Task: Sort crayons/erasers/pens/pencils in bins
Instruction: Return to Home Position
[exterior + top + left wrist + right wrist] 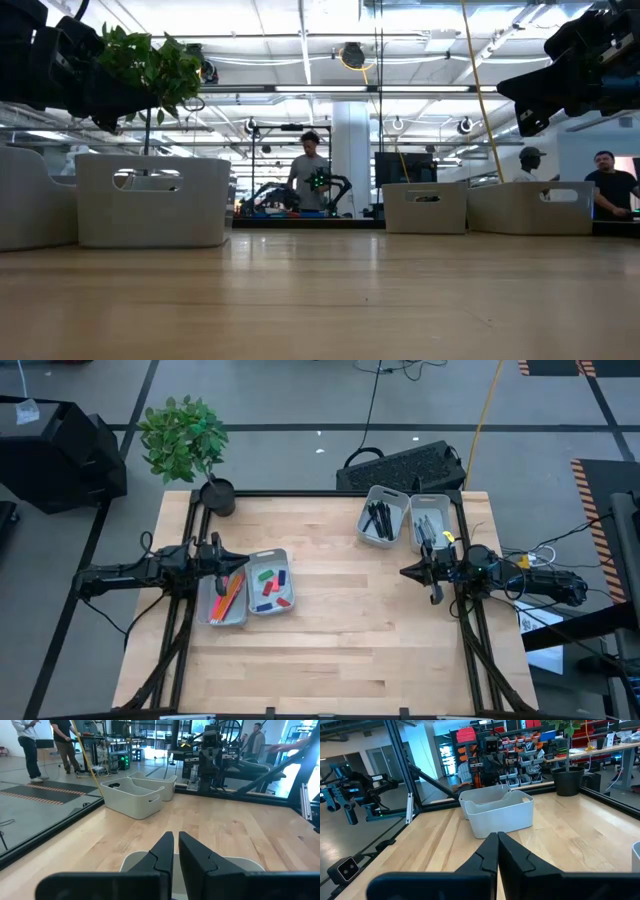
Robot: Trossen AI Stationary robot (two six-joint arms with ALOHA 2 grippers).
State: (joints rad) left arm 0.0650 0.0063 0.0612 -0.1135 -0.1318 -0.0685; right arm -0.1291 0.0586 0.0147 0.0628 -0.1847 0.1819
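On the table [330,610], four light-grey bins stand as two side-by-side pairs, with the potted plant [185,445] at one far corner serving as reference.

The pair nearer the plant sits just in front of it. The bin closest to the plant's edge of the table [226,600] holds orange and pink-red pencils [230,595] lying lengthwise. Its neighbour [269,582], touching it on the side away from the plant, holds erasers [270,585] in green, red, pink and blue.

The second pair stands well apart from the plant, along the same far edge near the opposite corner. The bin nearer the plant [382,516] holds black pens [379,520]. The other bin [431,520] holds silver-grey stick-shaped items; their type cannot be determined.

The left gripper [226,563] hovers over the pencil bin. In the left wrist view its fingers [167,850] stand slightly apart, grasping nothing.

The right gripper [408,572] hangs just in front of the second pair. In the right wrist view its fingers [491,851] are closed together, grasping nothing.
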